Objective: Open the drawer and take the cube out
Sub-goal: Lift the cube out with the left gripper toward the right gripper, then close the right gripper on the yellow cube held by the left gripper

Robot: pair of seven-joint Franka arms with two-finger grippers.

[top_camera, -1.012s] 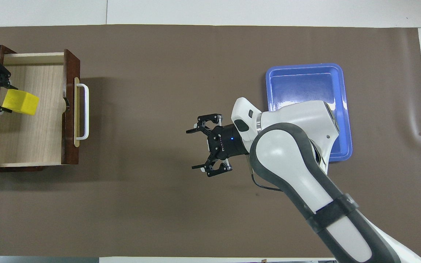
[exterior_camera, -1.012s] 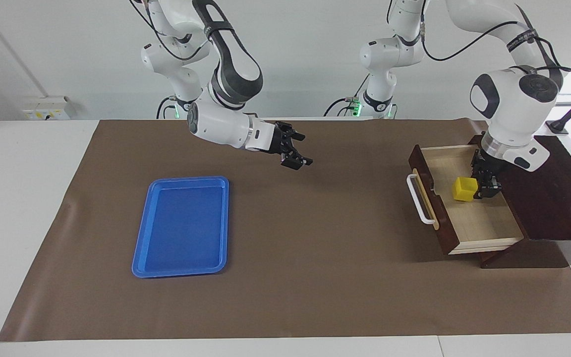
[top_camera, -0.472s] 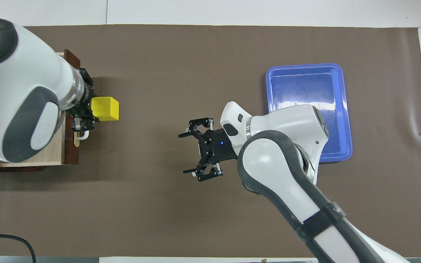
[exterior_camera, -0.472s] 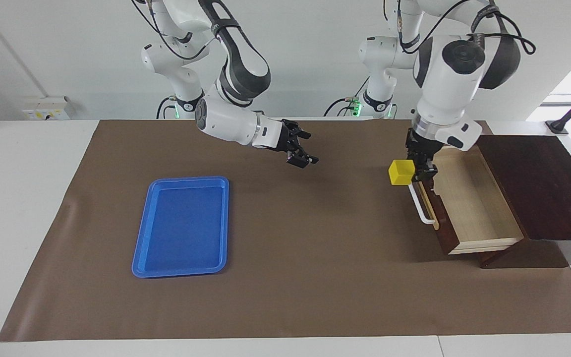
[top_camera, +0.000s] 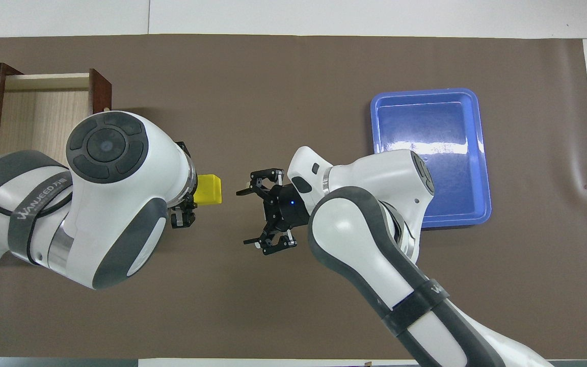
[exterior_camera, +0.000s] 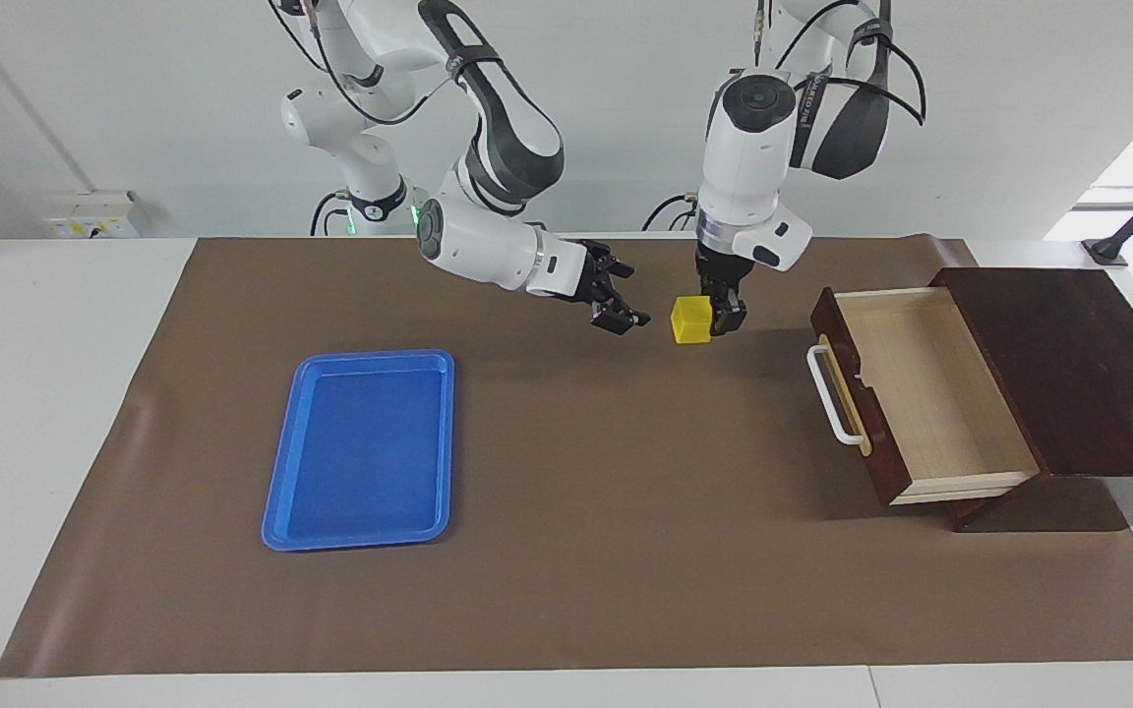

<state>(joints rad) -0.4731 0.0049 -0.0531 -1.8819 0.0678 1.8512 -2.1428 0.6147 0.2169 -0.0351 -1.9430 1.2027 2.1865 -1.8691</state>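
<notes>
The small yellow cube hangs in the air over the brown mat, with my left gripper shut on it and pointing down. In the overhead view the cube sticks out from under the left arm's wrist. The drawer stands pulled out of its dark wooden box, its pale inside bare and its white handle facing the table's middle. My right gripper hovers over the mat beside the cube, a short gap away, open and aimed at it with nothing between its fingers.
A blue tray lies flat on the mat toward the right arm's end of the table. The dark wooden box sits at the left arm's end. The brown mat covers most of the table.
My left gripper lifted the cube out of the drawer and carried it over the mat toward the table's middle. The right gripper edged toward the cube, staying open.
</notes>
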